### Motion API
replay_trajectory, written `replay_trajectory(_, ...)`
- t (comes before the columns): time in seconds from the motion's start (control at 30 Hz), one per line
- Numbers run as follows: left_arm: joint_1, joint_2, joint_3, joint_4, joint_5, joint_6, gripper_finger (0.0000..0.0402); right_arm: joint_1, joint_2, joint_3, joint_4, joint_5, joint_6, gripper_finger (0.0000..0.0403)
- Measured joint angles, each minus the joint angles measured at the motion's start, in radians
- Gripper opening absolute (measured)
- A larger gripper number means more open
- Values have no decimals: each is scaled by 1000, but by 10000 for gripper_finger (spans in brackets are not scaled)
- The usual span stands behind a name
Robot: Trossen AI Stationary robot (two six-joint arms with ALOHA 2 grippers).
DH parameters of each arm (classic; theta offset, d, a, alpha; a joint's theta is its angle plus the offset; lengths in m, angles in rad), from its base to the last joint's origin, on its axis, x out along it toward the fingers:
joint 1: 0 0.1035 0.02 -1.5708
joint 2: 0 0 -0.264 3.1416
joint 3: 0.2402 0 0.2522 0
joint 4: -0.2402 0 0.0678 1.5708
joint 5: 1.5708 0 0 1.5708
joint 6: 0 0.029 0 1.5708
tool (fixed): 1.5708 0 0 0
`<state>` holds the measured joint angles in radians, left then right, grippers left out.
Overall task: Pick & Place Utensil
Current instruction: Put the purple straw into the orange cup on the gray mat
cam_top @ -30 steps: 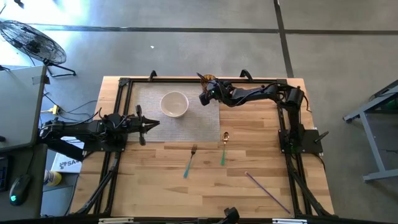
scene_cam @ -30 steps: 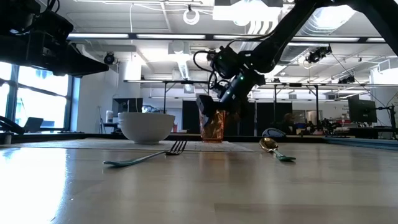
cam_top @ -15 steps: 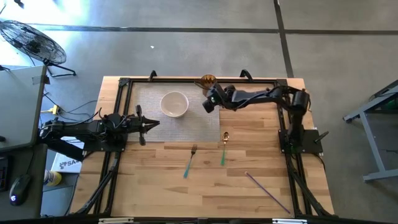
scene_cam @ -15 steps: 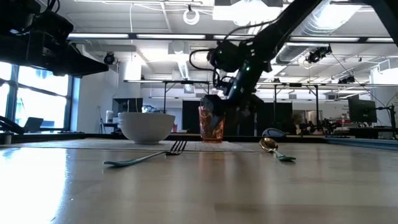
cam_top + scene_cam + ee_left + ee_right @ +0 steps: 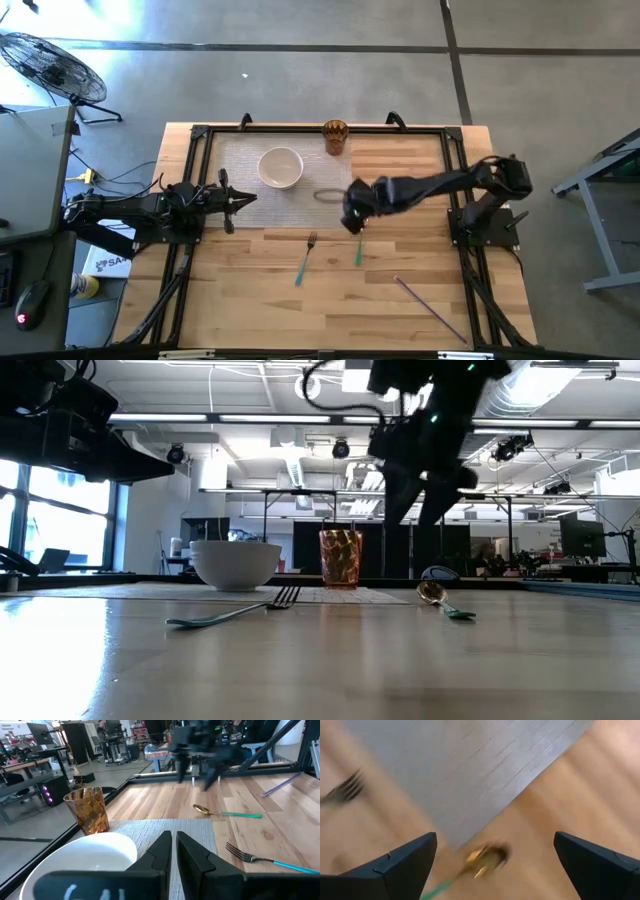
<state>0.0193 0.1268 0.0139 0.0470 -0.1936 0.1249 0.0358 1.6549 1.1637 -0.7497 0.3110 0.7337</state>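
Your right gripper [image 5: 352,218] hangs above the wooden worktop [image 5: 420,255], just over the bowl end of the spoon [image 5: 360,240], at the near right corner of the grey placemat [image 5: 240,190]. Its fingers [image 5: 400,862] are spread wide with nothing between them, and in the right wrist view the spoon's gold bowl sits in the gap between them, on bare wood just off the mat's corner. In the low view the gripper is clearly raised off the surface, not touching the spoon.

The spoon has a gold bowl and a green handle and lies on the worktop with its handle pointing towards the near edge. To its left lies a fork [image 5: 306,258] with a light blue handle, its tines near the mat's near edge. A white bowl [image 5: 281,167] stands on the mat, and an amber glass tumbler [image 5: 335,136] stands upright at the mat's far right corner. A purple stick [image 5: 430,308] lies well apart at the near right.

Your left gripper [image 5: 247,199] waits at the left edge of the mat, its fingers [image 5: 162,851] narrow, nearly together and empty.
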Motion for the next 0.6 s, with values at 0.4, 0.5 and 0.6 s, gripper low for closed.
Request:
replay_trajectory(0.4, 0, 0, 0, -1, 0, 0, 24, 322, -8, 0, -189, -143, 417, 372)
replay_trajectory(0.5, 0, 0, 0, 0, 0, 0, 24, 400, -3, 0, -225, -216, 571, 362)
replay_trajectory(0.6, 0, 0, 0, 0, 0, 0, 24, 474, 19, 0, -230, -263, 682, 354)
